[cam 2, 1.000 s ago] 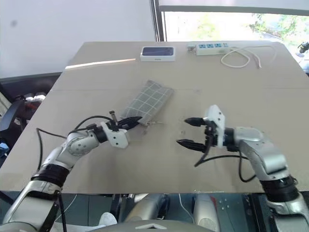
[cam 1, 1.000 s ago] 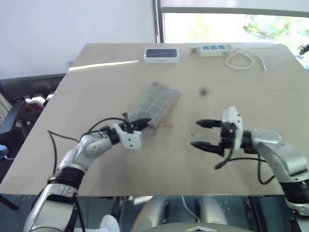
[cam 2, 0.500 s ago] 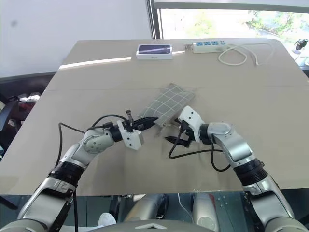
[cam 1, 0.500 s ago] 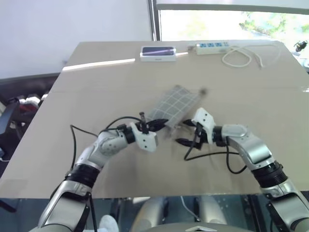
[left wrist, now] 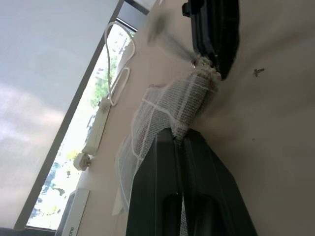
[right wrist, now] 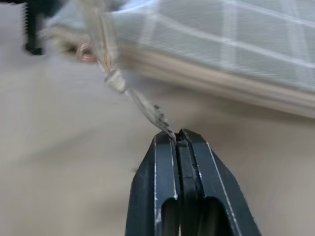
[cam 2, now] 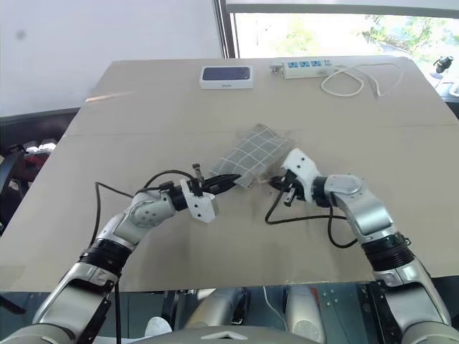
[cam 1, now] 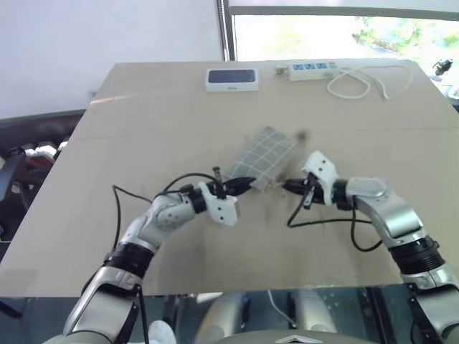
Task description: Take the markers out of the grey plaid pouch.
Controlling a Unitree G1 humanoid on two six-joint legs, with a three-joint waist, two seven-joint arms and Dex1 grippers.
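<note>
The grey plaid pouch (cam 1: pixel 267 155) lies slanted in the middle of the table, its near end slightly lifted. My left gripper (cam 1: pixel 246 184) is shut on the pouch's near corner (left wrist: pixel 184 125), with the fabric bunched between its fingers. My right gripper (cam 1: pixel 287 187) comes in from the right, level with that same end. It is shut on the tip of the thin zipper pull tab (right wrist: pixel 140 101), which hangs from a small ring (right wrist: pixel 86 50) at the pouch's edge (right wrist: pixel 231 44). The markers are hidden; no part of them shows outside the pouch.
A white-framed dark device (cam 1: pixel 232 79) sits at the table's far edge. Beside it lies a white power strip (cam 1: pixel 310 70) with a looped white cable (cam 1: pixel 366 84). Black cables trail from both wrists over the tabletop (cam 1: pixel 143 136).
My right gripper came in from the right to the pouch's near end and shut on the pull tab. My left gripper kept its hold and carried the pouch a little rightward.
</note>
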